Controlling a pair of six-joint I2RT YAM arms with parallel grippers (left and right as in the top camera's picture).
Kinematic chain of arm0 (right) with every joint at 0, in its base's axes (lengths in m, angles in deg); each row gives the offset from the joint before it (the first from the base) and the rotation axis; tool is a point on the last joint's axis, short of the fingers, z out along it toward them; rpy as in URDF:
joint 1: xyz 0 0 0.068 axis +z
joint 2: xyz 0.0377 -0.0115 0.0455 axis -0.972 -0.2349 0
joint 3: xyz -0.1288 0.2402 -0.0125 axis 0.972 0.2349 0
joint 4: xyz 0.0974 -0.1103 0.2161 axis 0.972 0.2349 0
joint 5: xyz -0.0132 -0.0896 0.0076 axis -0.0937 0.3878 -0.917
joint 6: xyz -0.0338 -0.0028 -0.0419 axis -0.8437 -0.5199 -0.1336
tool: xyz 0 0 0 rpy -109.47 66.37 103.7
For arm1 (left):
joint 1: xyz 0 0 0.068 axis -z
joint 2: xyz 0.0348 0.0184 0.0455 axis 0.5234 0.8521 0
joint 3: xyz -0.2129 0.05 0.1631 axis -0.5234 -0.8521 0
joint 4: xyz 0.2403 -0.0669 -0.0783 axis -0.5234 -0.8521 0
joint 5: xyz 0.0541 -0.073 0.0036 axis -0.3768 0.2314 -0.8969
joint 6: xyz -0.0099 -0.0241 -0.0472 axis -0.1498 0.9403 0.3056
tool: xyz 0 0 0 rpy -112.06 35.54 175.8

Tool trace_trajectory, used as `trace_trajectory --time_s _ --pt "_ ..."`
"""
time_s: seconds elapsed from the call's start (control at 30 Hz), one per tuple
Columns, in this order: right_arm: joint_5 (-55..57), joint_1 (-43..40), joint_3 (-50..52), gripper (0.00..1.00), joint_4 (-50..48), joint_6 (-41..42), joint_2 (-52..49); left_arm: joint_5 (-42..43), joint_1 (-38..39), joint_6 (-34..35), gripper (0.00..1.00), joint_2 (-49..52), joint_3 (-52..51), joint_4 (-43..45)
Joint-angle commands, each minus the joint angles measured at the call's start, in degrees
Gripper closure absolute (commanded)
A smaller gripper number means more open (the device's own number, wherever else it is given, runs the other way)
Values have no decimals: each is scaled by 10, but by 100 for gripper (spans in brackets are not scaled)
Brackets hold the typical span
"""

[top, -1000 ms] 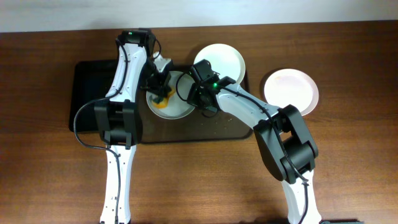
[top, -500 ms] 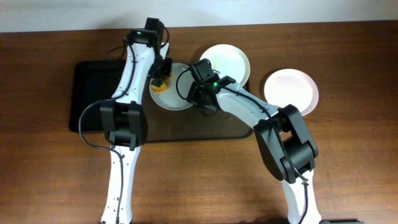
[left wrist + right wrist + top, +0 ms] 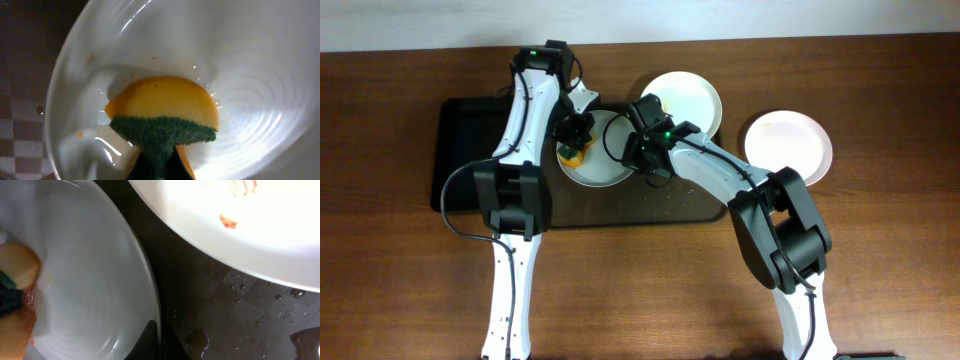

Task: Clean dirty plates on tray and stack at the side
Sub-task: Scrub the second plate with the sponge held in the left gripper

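Note:
A pale plate point(image 3: 603, 160) lies on the dark brown tray point(image 3: 660, 207). My left gripper point(image 3: 573, 143) is shut on a yellow sponge point(image 3: 167, 104) with a green scouring face and presses it into this plate point(image 3: 250, 75), where orange smears show. My right gripper point(image 3: 640, 163) is shut on the plate's right rim point(image 3: 85, 280). A second white plate point(image 3: 687, 100) sits at the tray's far right corner; in the right wrist view it point(image 3: 250, 225) shows orange-red smears. A third white plate point(image 3: 787, 146) lies on the table right of the tray.
A smaller glossy black tray point(image 3: 470, 150) adjoins the brown tray on the left. The brown tray floor point(image 3: 230, 315) is wet with droplets. The wooden table point(image 3: 880, 250) surrounds everything.
My left gripper with the sponge swept toward the far rim of the plate and has come back toward its left side. The plate shifted slightly. My right gripper kept its hold on the rim.

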Motion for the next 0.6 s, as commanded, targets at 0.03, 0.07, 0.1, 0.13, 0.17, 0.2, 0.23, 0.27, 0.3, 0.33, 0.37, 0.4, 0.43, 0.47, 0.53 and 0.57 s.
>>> trace_trajectory --time_s 0.03,0.07,0.1,0.13,0.17,0.2,0.23,0.27,0.3,0.33,0.37,0.4,0.43,0.47,0.53,0.57 --pt "-13 4 -1 96 0 -18 -7 -21 9 85 99 -17 -28 10" --pt "-13 4 -1 96 0 -18 -7 -21 2 98 99 -39 -28 21" --pt "-13 4 -1 96 0 -18 -7 -24 -1 109 99 -56 -28 30" --pt "-14 4 -1 96 0 -20 -7 -37 -2 127 99 -67 -28 34" --pt "-16 4 -1 96 0 -22 -7 -64 -2 150 99 -76 -29 40" --pt "-20 4 -1 96 0 -22 -7 -97 6 175 99 -87 -29 52" --pt "-19 3 -1 96 4 -24 -7 -119 13 193 99 -94 -29 56" --pt "-24 0 -1 96 6 -24 -8 -133 20 203 99 -108 -29 60" --pt "-27 -3 -1 96 7 -24 -9 -142 21 212 99 -117 -29 61" --pt "-40 -11 -1 96 8 -24 -13 -148 21 214 99 -138 -29 61" --pt "-44 -14 -1 96 8 -24 -14 -148 21 214 99 -155 -29 59" --pt "-43 -14 -1 96 8 -24 -14 -148 21 216 99 -169 -29 57" --pt "-43 -14 -1 96 8 -33 -14 -154 21 220 99 -188 -29 51" --pt "-44 -13 -1 96 8 -37 -14 -163 22 222 99 -198 -29 42" --pt "-44 -13 -1 96 8 -37 -14 -182 23 236 99 -220 -29 10" --pt "-44 -14 -1 96 8 -37 -14 -182 23 241 99 -226 -29 3"
